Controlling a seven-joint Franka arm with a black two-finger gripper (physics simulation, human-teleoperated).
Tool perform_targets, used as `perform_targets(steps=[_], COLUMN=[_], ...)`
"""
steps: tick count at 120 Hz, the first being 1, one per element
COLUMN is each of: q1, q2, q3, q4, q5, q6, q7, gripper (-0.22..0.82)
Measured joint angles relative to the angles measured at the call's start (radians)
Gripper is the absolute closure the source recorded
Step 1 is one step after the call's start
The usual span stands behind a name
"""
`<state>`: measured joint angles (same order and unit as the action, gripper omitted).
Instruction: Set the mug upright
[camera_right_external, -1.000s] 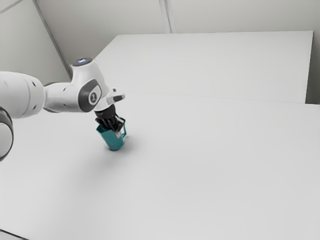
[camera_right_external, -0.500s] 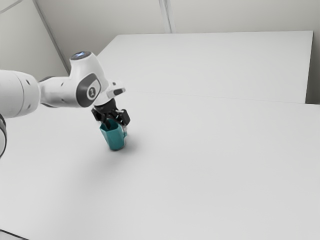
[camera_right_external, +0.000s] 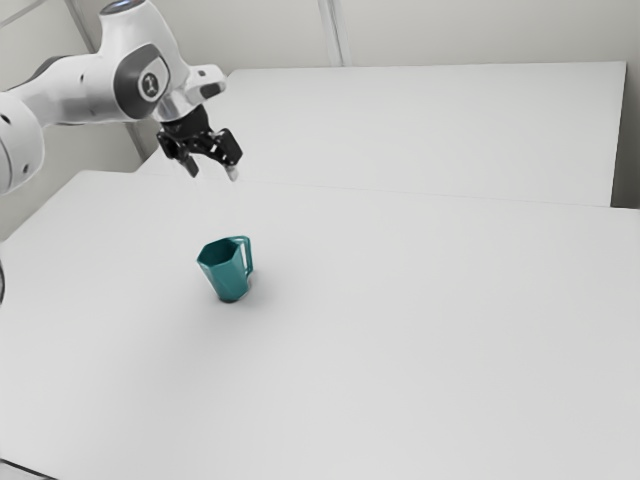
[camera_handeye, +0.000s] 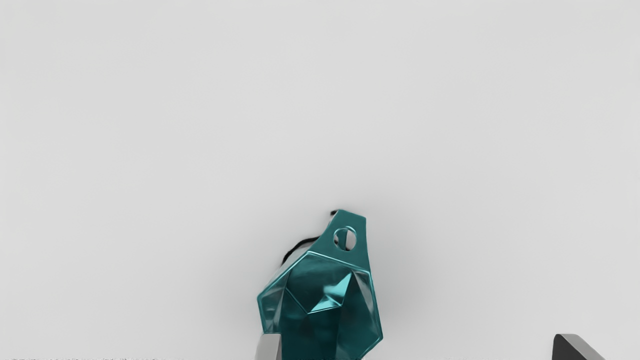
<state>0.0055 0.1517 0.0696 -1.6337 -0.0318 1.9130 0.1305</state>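
Exterior view: the mug stands on a white table, walls behind.

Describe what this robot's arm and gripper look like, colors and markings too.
The arm is white with rounded joints, a dark gray panel carrying a small round emblem, and a dark-rimmed blue cap. The gripper is black, with two fingers.

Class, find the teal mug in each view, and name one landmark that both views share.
Exterior view: the mug is left of centre, below the open gripper.
Wrist view: it lies between the fingertips, much nearer one, which overlaps it.
Shared landmark: its handle.
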Motion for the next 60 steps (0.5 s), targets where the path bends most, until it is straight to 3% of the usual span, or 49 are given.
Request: perform_targets(steps=[25,60], q1=[-0.010,-0.007], q2=[0.008,0.002], q3=[0.002,0.004], q4=[0.096,0.101], q5=[-0.001,-0.004], q6=[-0.136,-0.197], q7=[0.023,0.044], gripper=[0.00,0.00])
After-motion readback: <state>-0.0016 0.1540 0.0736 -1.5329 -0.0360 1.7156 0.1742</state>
